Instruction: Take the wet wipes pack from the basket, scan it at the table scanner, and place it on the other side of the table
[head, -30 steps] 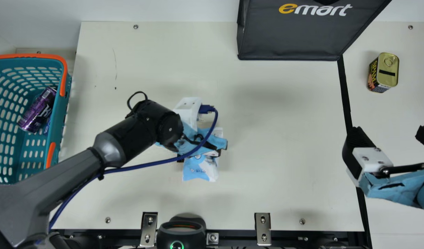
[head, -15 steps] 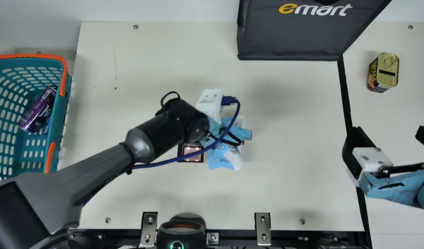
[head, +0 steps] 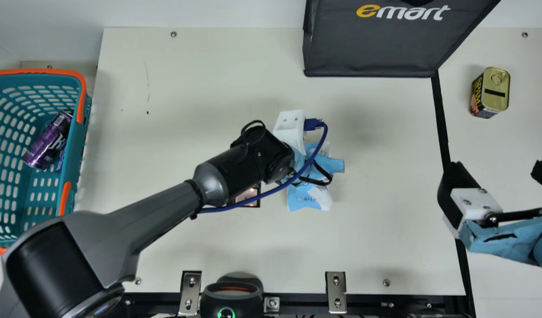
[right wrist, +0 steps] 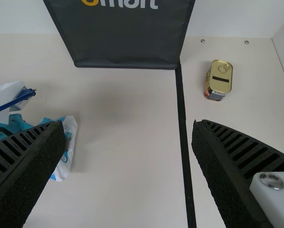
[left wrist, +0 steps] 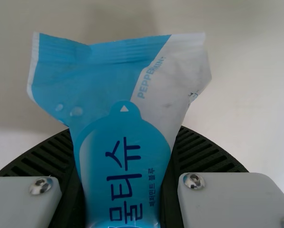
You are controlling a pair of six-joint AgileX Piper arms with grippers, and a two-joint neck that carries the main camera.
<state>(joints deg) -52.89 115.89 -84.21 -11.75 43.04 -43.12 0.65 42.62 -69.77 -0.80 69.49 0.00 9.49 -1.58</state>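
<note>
Basket [head: 87, 128], left edge of the main view: holds one purple can [head: 47, 140] at its right side, lying tilted, with a small blue item [head: 60, 162] beside it. Black bag [head: 372, 48]: top edge, right of centre. Tin [head: 496, 90]: upper right, standing on the table.

The main view gives me the pack [head: 308, 198] just right of centre, its middle covered by my left gripper [head: 334, 165]; the scan window [head: 253, 203] lies to the pack's left, partly behind the arm. The left wrist view gives the pack's printed face and both ribbed fingers [left wrist: 218, 152] clamped on its sides (one per side, crumpling it inward).

Pack orientation: in the main view the long axis runs nearly top to bottom of the frame. In the left wrist view the flared, sealed end points away from my wrist.

Right gripper [head: 500, 173], right edge: fingers wide apart.
</note>
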